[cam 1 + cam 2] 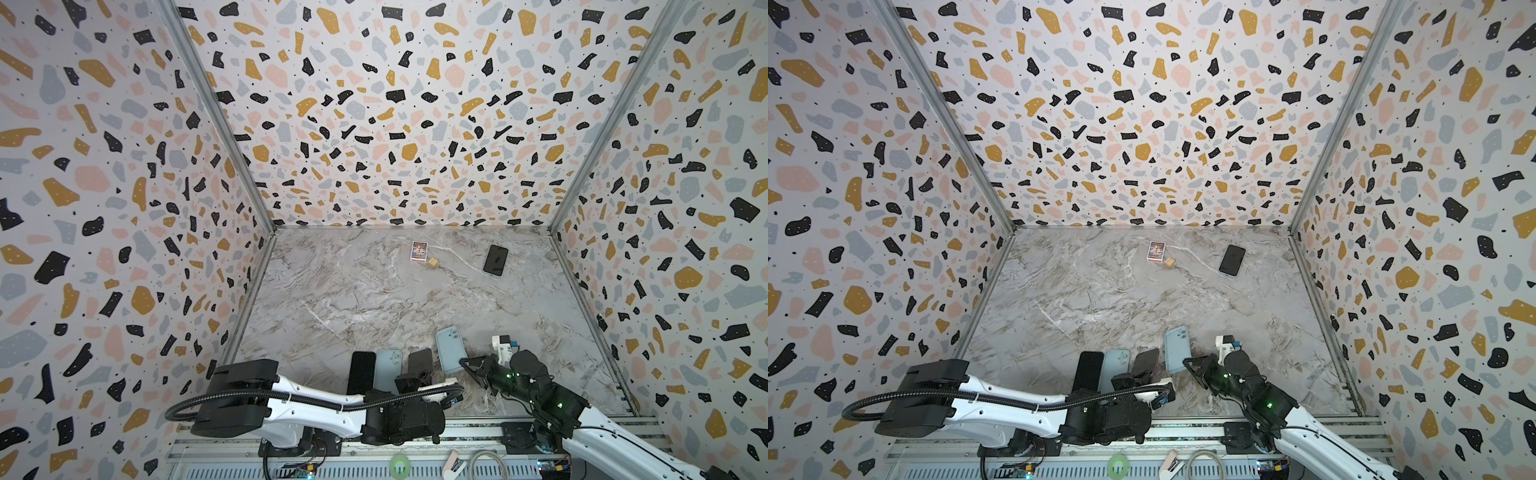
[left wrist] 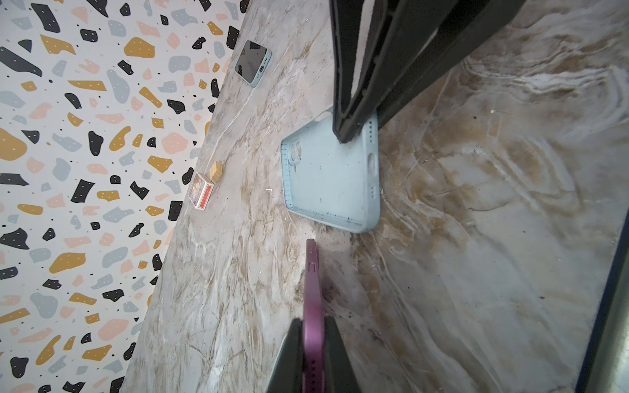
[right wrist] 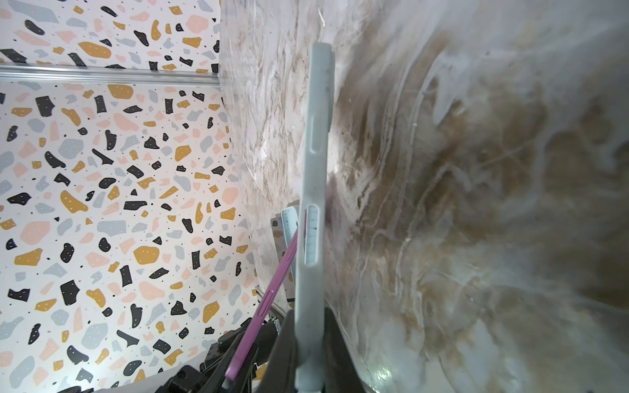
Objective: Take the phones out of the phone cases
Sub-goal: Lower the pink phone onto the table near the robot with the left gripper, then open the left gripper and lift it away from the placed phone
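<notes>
Left pincer [image 2: 313, 323] tight on purple phone [image 2: 312, 279], right pincer [image 3: 308, 316] on blue case [image 3: 315, 136]

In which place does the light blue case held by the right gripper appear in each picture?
Top view: light blue case low, right of centre, at the right gripper.
Top view: same spot, slightly nearer the centre.
Left wrist view: broad face toward the camera, beyond the purple phone.
Right wrist view: edge-on, clamped in the right gripper.
Shared landmark: the purple phone beside the case, in all four views.
</notes>
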